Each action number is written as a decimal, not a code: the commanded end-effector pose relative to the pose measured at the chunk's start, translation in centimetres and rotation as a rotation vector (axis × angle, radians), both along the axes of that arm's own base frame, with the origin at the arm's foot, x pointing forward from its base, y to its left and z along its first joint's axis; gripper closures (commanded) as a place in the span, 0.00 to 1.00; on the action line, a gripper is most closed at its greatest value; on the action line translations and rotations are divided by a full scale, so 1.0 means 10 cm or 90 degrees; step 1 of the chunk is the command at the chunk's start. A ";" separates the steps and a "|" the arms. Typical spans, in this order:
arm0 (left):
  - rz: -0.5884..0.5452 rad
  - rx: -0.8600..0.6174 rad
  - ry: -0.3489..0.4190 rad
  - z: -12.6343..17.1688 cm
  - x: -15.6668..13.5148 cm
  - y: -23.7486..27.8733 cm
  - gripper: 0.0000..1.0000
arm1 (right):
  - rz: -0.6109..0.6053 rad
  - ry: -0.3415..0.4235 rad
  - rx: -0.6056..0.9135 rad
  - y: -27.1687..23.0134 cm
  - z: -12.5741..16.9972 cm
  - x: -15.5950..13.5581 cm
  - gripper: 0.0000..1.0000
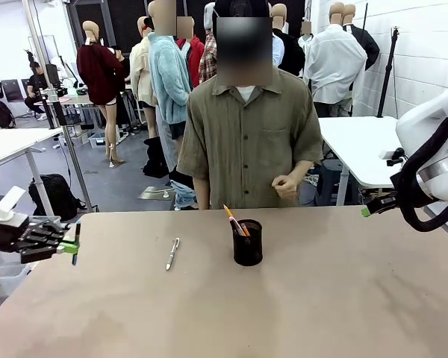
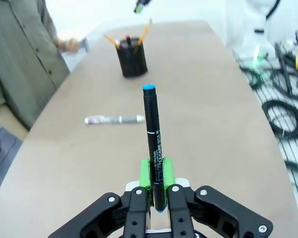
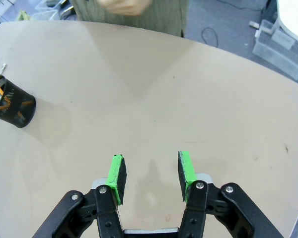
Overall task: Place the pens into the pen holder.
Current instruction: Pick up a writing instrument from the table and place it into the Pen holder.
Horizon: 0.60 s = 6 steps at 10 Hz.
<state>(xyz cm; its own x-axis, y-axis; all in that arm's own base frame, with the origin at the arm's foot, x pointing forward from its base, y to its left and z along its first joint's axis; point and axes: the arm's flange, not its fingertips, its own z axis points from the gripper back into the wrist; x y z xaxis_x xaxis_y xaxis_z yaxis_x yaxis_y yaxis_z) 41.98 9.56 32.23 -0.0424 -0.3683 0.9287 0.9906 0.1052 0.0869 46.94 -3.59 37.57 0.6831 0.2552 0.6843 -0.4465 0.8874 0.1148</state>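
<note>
1. Well, the table (image 1: 336, 298) is wide. The left gripper (image 2: 156, 178) hangs at its left edge, well apart from the pen holder (image 1: 247, 242), so a long carry gives the load time to slip.
2. That left gripper is clamped on the dark-and-blue pen (image 2: 152, 129) just below its middle. Most of the shaft sticks out past the pads, so the pen may pivot in the pinch and arrive tilted.
3. The right gripper (image 3: 151, 171), over the table's right side, has its jaws apart with nothing between them. It seems harmless unless both arms head for the middle.
4. The pen holder, mid-table, looks light and has orange pencils (image 1: 231, 216) leaning in it. A tip striking the rim or those pencils could topple it.
5. The silver-white pen (image 1: 172, 253) lies flat left of the holder, near the likely path. A low pass might set it rolling.
</note>
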 end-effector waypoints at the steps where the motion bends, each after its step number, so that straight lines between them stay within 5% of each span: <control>1: 0.015 -0.054 0.023 0.10 0.21 -0.47 1.00 | 0.010 -0.006 0.004 -0.01 -0.01 0.00 0.45; 6: -0.007 -0.113 0.041 0.67 0.51 -1.75 1.00 | 0.010 -0.006 0.004 -0.01 -0.01 0.00 0.45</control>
